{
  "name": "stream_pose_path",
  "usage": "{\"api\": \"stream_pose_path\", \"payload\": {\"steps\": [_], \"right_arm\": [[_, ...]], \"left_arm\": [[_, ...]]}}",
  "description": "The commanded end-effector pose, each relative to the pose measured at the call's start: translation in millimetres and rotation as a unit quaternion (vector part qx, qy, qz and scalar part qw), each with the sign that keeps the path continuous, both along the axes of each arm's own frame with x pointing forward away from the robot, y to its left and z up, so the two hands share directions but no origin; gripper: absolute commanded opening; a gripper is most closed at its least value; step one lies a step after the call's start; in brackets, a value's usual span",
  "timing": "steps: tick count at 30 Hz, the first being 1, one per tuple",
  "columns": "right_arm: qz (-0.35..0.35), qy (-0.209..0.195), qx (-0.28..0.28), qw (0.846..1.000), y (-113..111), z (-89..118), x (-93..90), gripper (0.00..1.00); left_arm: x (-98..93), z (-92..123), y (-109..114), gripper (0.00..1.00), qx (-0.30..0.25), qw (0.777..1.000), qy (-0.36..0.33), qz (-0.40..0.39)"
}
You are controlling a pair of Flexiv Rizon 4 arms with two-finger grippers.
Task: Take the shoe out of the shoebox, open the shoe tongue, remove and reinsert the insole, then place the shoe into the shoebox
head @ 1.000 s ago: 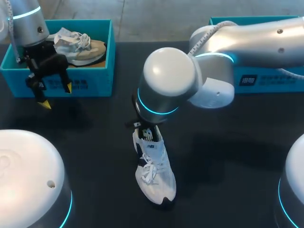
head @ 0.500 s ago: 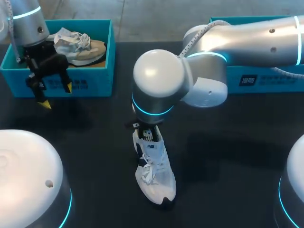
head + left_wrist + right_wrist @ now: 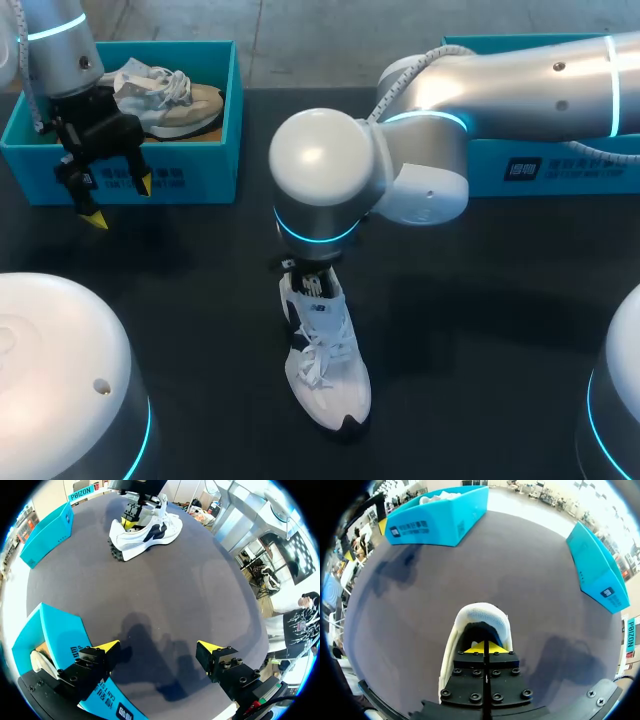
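Two teal shoeboxes stand at the far side of the dark surface, well apart. The left shoebox holds a beige and grey shoe. The contents of the right shoebox are hidden behind the right arm. That makes two shoes in sight. The second, a white shoe with a dark side mark, stands upright on the surface between the boxes, nearer the robot, with its toe pointing toward the robot.

From above, the right arm's round joint covers the white shoe's heel and the gripper below it. In the right wrist view, the right gripper has its fingers pressed together, with the yellow tips down inside the shoe's opening just behind the padded heel collar. Whether they pinch anything there cannot be told.

The left gripper hangs just in front of the left shoebox, spread wide and holding nothing, with bare surface under it.
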State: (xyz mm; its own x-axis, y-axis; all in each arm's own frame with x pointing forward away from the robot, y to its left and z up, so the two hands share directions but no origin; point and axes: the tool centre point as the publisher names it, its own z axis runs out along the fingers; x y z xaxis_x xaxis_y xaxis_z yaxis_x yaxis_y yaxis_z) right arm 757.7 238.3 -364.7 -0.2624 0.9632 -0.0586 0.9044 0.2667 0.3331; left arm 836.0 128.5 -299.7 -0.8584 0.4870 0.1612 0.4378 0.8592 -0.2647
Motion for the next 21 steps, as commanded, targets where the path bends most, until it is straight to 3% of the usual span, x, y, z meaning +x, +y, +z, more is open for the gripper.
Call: {"api": "stream_pose_path", "payload": {"steps": [1,16,21], "right_arm": [[-0.004,0.004,-0.003,1.0,1.9,-9.8,3.3,0.0],[-0.012,0.02,-0.008,1.0,3.4,-36.3,-3.3,0.0],[-0.012,0.01,-0.013,1.0,5.3,-25.9,-9.8,0.0]], "left_arm": [[-0.8,0.9,0.6,1.0,0.001,1.0,-0.001,0.0],[-0.8,0.9,0.6,1.0,0.001,1.0,-0.001,0.0],[-0.8,0.9,0.6,1.0,0.001,1.0,-0.001,0.0]]}}
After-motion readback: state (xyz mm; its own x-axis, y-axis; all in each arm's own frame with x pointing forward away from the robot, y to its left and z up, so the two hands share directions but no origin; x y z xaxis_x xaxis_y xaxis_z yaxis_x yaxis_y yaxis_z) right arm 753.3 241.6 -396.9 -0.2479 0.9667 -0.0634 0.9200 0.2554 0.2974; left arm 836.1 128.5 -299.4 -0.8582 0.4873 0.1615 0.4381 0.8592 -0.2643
